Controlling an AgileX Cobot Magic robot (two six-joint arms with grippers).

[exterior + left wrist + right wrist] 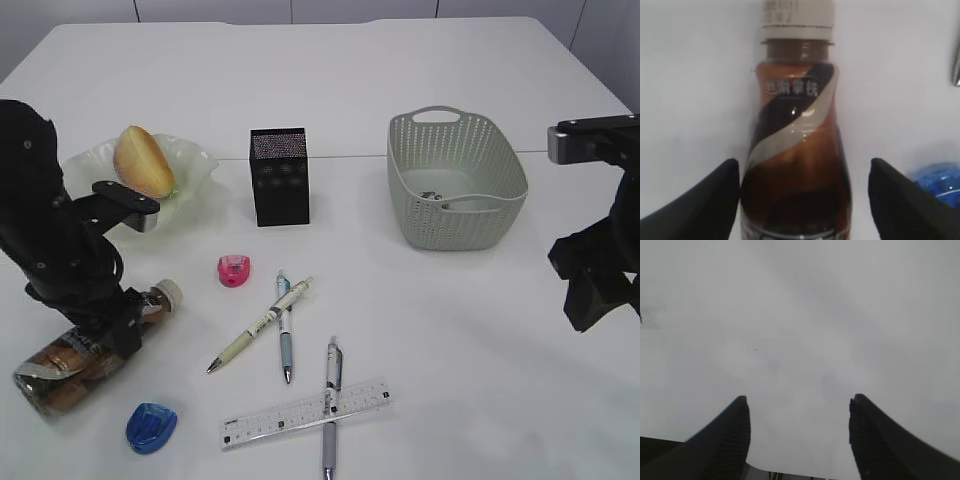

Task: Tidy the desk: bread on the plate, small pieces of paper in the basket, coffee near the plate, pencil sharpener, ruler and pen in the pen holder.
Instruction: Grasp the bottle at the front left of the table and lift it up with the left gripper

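Even bright light, soft wrist-view blur.

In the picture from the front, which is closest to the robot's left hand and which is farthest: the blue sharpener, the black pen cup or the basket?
From the left hand, over the coffee bottle:
1. Blue sharpener, just below it, near the front edge.
2. Black pen cup, farther back, toward the middle.
3. Basket, far across on the right side.

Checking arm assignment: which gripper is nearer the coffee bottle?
Left. The left gripper straddles the lying coffee bottle, one finger on each side, jaws open. The right gripper hangs open over bare desk at the far right, beyond the basket.
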